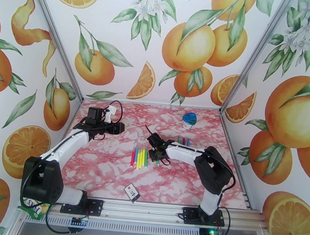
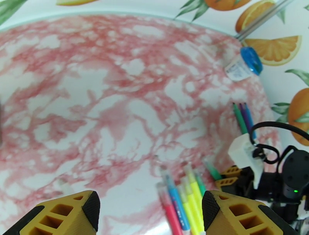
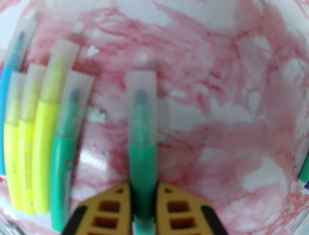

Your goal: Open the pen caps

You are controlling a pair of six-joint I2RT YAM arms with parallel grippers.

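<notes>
My right gripper [image 3: 143, 190] is shut on a green pen [image 3: 142, 162] whose translucent pen cap [image 3: 141, 92] points away from the fingers, low over the pink marbled table [image 3: 231, 96]. To its left lie several capped pens [image 3: 46, 135], yellow, green and blue, side by side. From above, this row of pens [image 1: 140, 157] sits mid-table with the right gripper [image 1: 156, 154] at its right edge. My left gripper [image 2: 150, 210] stands open and holds nothing, above the table behind the row of pens [image 2: 181, 201]. From above, the left gripper [image 1: 117, 128] hovers at the left rear.
Three more pens [image 1: 183, 140], green, purple and blue, lie to the right of the row. A clear container with a blue lid [image 1: 190, 119] stands upright near the back right corner. A small card [image 1: 132, 192] rests near the front edge.
</notes>
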